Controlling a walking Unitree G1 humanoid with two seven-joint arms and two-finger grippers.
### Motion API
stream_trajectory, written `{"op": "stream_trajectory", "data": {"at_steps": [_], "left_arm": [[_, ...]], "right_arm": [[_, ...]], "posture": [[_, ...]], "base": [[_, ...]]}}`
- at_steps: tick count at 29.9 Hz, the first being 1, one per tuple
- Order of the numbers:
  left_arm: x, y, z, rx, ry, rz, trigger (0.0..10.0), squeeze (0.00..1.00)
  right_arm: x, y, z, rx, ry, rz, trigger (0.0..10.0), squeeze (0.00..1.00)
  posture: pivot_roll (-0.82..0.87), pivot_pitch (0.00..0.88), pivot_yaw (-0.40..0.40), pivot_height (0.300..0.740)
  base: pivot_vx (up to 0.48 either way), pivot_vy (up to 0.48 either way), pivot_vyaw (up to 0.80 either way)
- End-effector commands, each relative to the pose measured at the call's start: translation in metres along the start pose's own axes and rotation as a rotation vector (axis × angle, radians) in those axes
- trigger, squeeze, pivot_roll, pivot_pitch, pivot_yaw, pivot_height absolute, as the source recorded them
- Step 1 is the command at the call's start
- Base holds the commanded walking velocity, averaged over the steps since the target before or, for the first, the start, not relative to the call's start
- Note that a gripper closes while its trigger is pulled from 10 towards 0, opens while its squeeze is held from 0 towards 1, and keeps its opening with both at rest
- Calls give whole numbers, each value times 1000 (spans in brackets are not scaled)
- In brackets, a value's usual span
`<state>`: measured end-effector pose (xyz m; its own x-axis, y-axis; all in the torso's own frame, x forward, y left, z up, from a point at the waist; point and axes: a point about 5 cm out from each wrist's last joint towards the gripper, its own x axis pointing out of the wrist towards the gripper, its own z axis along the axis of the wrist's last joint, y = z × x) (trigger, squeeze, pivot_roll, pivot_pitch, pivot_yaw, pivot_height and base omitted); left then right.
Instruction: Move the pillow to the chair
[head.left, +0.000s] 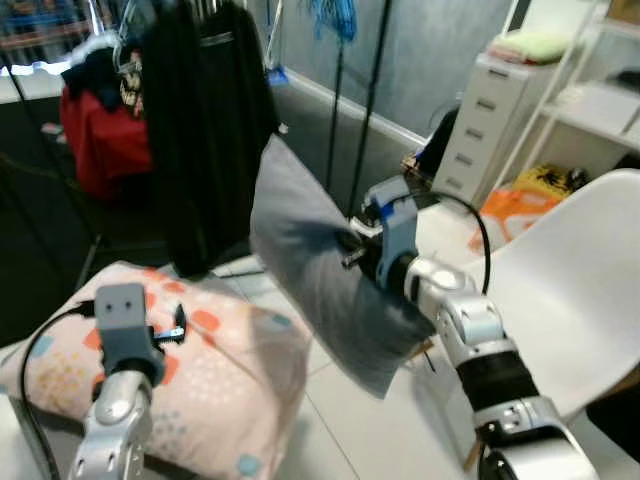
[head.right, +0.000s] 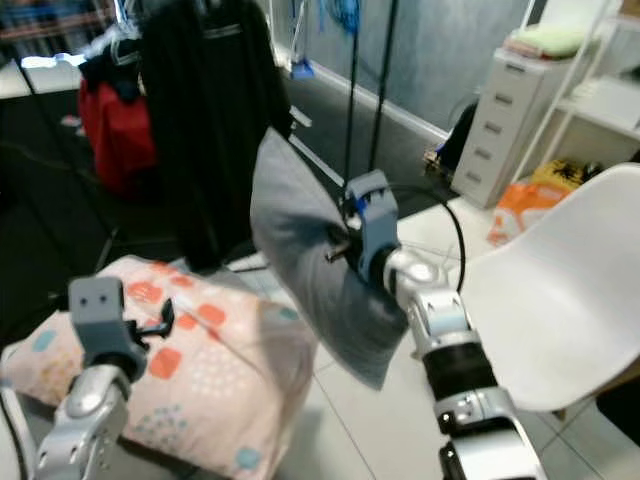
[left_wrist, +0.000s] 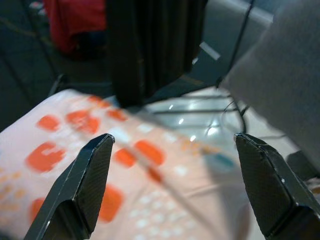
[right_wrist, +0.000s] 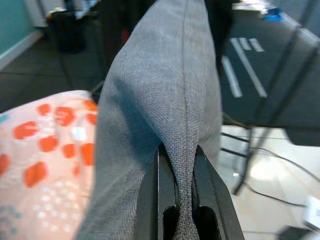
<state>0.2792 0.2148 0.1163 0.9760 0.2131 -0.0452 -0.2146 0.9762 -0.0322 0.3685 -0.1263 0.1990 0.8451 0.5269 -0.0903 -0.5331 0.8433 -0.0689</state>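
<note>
Right claw (right_wrist: 177, 200) pinching one grey pillow (head.left: 320, 265), one patterned pillow (head.left: 215, 375), one white chair (head.left: 565, 285)

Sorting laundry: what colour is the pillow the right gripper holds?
Plain grey pillow, clearest in the right wrist view.

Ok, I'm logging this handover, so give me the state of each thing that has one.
Grey pillow: lifted off the floor, hanging from the right gripper.
Right gripper: shut on the pillow's seam.
Left gripper: open, holding nothing, above the patterned pillow.
Patterned pillow: lying flat, untouched.
White chair: seat bare.
Black garment: hanging on the rack.
</note>
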Motion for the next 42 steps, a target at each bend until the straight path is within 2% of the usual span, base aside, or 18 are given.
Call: {"op": "stream_trajectory", "data": {"at_steps": [1,23,30,36,38,42], "left_arm": [[-2,4,-6,-2,25,14,10000,0],[-2,2,-5,-4,21,3,10000,0],[-3,4,-7,-3,27,7,10000,0],[-6,11,-14,38,47,25,10000,0],[-8,21,-16,55,53,48,10000,0],[-10,30,-15,60,46,65,10000,0]], "right_arm": [[2,4,14,-18,-59,12,10000,0],[3,4,12,-4,-47,13,10000,0],[3,7,5,6,-29,26,10000,0],[-4,1,-16,38,10,13,10000,0],[-14,-7,-34,60,37,0,10000,0],[-23,-14,-47,65,66,-8,10000,0]], "posture": [[-182,20,-75,740],[-179,19,-73,740],[-182,12,-74,740],[-184,9,-79,740],[-183,13,-81,740],[-185,17,-80,740]], "base": [[0,-480,0],[0,-480,0],[0,-480,0],[0,-285,0],[0,0,0],[0,0,0]]}}
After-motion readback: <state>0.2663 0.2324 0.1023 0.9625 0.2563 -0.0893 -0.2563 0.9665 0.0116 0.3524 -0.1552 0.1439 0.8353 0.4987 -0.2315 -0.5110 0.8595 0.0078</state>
